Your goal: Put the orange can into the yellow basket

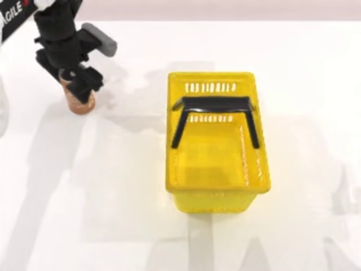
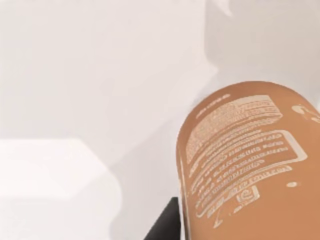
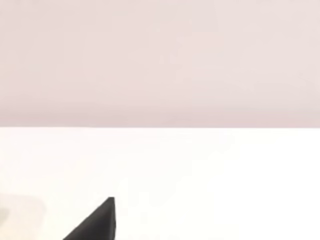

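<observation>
The yellow basket sits about mid-table, nearer the near edge than the can is, with its black swing handle lying across its far half. Its floor shows bare yellow, so nothing has been delivered yet; the whole carry and the release are left, as I judge it.

Toward the far left corner of the table, the orange can stands upright, well apart from the basket. The left gripper is down over the can's top, covering it; its fingers look set around the can, but I cannot tell whether they are clamped on it or merely straddling it. The task seems to be at the grasping stage.

The left wrist view adds what the top view hides: the can's side with its white printed panel, filling much of the picture, and a dark finger edge beside it. The right wrist view shows only bare table, the back wall and a dark corner of the right arm's own tool; that arm is out of the top view, apparently parked.
</observation>
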{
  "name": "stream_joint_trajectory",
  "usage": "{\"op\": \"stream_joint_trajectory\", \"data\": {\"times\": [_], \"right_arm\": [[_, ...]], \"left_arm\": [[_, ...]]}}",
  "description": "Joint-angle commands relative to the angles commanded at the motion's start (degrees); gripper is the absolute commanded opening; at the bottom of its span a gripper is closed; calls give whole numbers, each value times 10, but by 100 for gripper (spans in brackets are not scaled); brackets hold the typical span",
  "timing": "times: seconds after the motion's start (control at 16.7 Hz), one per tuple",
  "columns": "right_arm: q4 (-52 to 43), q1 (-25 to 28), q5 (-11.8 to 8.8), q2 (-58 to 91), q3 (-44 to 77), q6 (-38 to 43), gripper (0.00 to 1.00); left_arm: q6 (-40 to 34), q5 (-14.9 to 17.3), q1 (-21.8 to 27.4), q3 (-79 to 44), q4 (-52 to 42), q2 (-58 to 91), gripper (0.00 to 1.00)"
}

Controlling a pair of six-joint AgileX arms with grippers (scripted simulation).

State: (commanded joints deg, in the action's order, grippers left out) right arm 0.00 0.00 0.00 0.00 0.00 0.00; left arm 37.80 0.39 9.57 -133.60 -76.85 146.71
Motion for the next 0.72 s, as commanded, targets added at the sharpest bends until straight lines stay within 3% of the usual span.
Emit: {"op": "stream_joint_trajectory", "data": {"times": [0.48,0.72], "right_arm": [[0,0,0,0,0,0,100],[0,0,0,0,0,0,100]], "left_arm": [[1,0,2,0,0,0,0],[-19,45,8,32,57,-5,0]]}}
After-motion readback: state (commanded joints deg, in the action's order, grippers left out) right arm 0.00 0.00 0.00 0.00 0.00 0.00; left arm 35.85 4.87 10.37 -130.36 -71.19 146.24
